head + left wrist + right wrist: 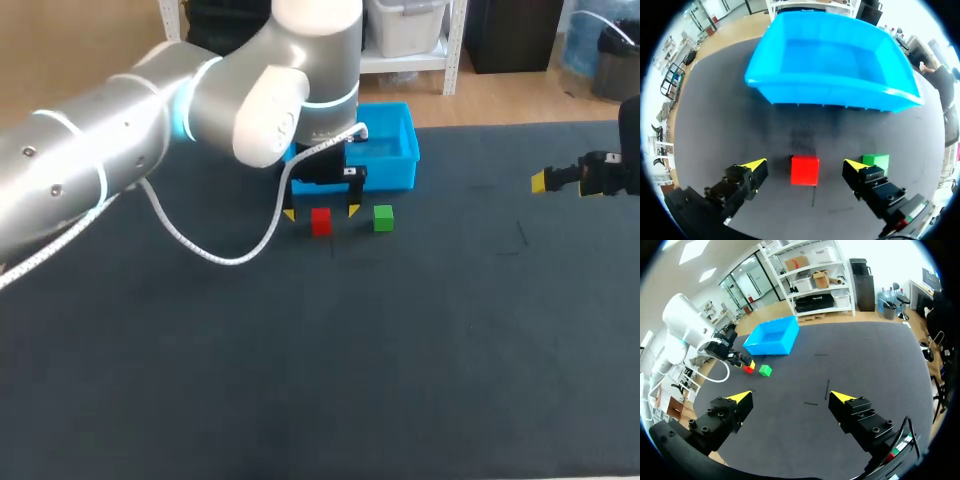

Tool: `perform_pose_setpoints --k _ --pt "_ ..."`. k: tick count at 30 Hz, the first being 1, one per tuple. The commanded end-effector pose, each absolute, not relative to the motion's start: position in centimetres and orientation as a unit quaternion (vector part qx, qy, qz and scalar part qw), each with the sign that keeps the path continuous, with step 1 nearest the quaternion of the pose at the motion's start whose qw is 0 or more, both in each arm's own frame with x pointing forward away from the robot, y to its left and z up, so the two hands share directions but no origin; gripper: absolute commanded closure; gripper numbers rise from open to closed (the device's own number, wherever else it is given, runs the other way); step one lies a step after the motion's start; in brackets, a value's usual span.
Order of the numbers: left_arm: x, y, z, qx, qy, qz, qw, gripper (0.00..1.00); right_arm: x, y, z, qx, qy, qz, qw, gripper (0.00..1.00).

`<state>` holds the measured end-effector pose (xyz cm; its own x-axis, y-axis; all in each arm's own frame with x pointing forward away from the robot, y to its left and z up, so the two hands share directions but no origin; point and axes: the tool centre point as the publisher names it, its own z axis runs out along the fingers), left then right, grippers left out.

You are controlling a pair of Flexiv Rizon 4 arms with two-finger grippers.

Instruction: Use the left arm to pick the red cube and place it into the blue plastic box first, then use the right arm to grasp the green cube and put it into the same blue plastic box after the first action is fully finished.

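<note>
The red cube [320,221] [805,170] [748,369] rests on the dark table just in front of the blue plastic box [397,150] [830,60] [772,336]. My left gripper [320,212] [807,166] is open and straddles the red cube, one yellow-tipped finger on each side with a gap to each. The green cube [383,218] [877,161] [765,371] sits beside the left gripper's outer finger, close to the red one. My right gripper [560,181] [790,397] hovers open and empty near the table's right edge, far from both cubes.
The left arm's white cable [215,255] loops down over the mat in front of the arm. The box is empty inside. Wide bare mat [330,370] spreads across the front and middle.
</note>
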<state>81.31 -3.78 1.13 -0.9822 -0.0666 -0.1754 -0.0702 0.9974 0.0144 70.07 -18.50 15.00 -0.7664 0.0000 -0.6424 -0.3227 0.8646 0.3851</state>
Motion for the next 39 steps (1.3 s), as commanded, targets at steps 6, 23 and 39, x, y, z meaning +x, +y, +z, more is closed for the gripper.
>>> perform_pose_setpoints --k 6,23,39 --pt "82.5 -4.1 0.4 -0.037 0.997 0.014 0.074 0.00 70.0 -18.5 15.0 -0.089 0.908 0.244 0.330 0.00" --pt "82.9 -3.6 -0.7 -0.040 0.997 0.014 0.063 1.00 70.0 -18.5 15.0 -0.089 0.908 0.244 0.330 0.00" --pt "82.2 -2.8 1.5 -0.034 0.996 0.010 0.085 1.00 70.0 -18.5 15.0 -0.089 0.908 0.244 0.330 0.00"
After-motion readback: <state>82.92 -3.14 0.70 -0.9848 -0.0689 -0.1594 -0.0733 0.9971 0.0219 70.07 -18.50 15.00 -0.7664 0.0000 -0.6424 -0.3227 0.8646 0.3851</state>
